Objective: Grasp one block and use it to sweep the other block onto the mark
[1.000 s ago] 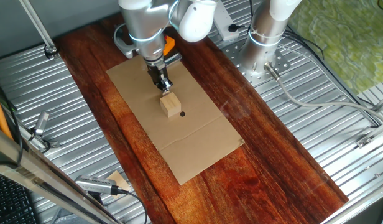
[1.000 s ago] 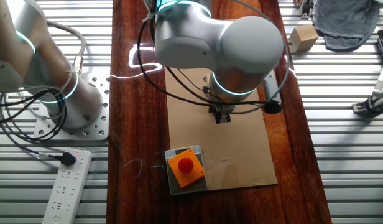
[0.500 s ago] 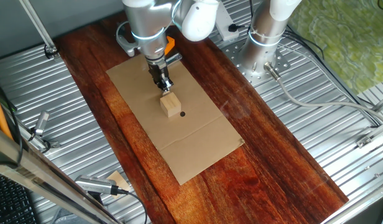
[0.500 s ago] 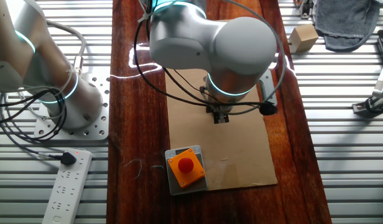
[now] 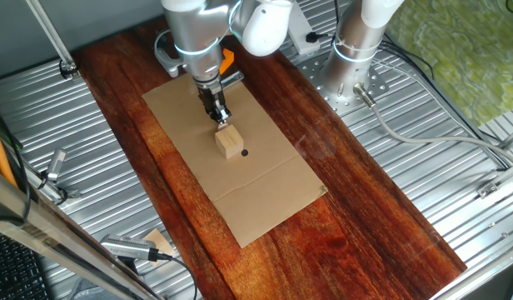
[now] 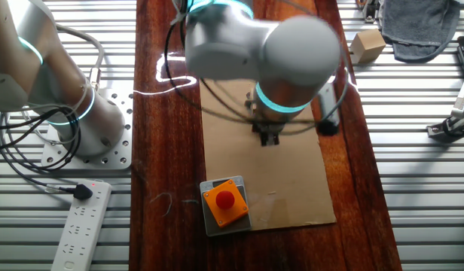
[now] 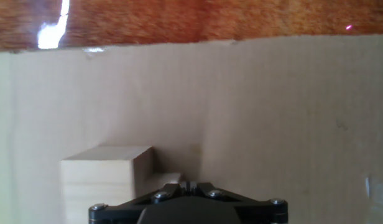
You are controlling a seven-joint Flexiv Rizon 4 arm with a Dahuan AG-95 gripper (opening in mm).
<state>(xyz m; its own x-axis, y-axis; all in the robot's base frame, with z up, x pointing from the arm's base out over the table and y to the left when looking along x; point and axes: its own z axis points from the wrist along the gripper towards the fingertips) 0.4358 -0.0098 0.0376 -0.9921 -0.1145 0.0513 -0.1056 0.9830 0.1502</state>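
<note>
The larger tan block (image 5: pixel 229 140) stands on the brown cardboard (image 5: pixel 265 192), with the black dot mark (image 5: pixel 244 152) just beyond its near right corner. My gripper (image 5: pixel 220 115) is right behind the block, on the side away from the mark, shut on the small pale cube. In the hand view the larger block (image 7: pixel 104 180) is at lower left, and a sliver of the small cube (image 7: pixel 168 178) shows beside it just ahead of my closed gripper (image 7: pixel 186 185). In the other fixed view my gripper (image 6: pixel 268 139) hangs over the cardboard (image 6: pixel 292 188) and the arm hides both blocks and the mark.
An orange box with a red button (image 6: pixel 224 202) sits at the cardboard's edge behind my gripper. A second robot base (image 5: pixel 352 67) stands beside the dark wooden board (image 5: pixel 356 200). A spare wooden block (image 6: pixel 366 45) and tools (image 5: pixel 131 248) lie on the metal table.
The arm has shifted only slightly and is blurred in the other fixed view. The larger block and the mark are where they were.
</note>
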